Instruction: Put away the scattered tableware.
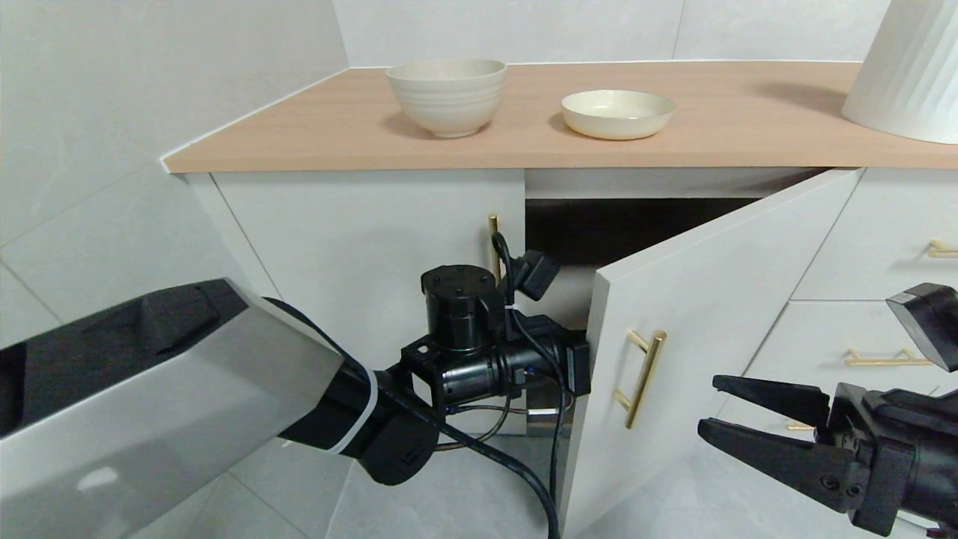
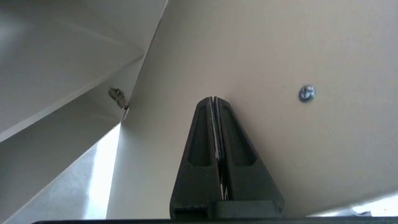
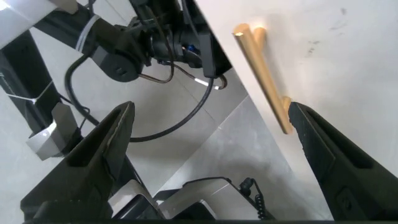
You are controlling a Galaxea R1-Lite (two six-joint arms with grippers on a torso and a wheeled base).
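A wooden counter (image 1: 748, 135) runs above white cabinets. Below it one door (image 1: 696, 284) stands swung open, with the dark cupboard space behind it. A white ribbed vessel (image 1: 909, 71) sits at the counter's right end. The left gripper (image 2: 213, 99) is behind the open door, its fingers clenched together with nothing between them, tips at the door's inner face. The right gripper (image 1: 709, 406) hangs released and empty, jaws spread, just beside the door's outer face near the brass handle (image 1: 642, 376). The bowl (image 1: 447, 96) stands upright on the counter's left part; the shallow dish (image 1: 618, 113) lies near it to the right, apart.
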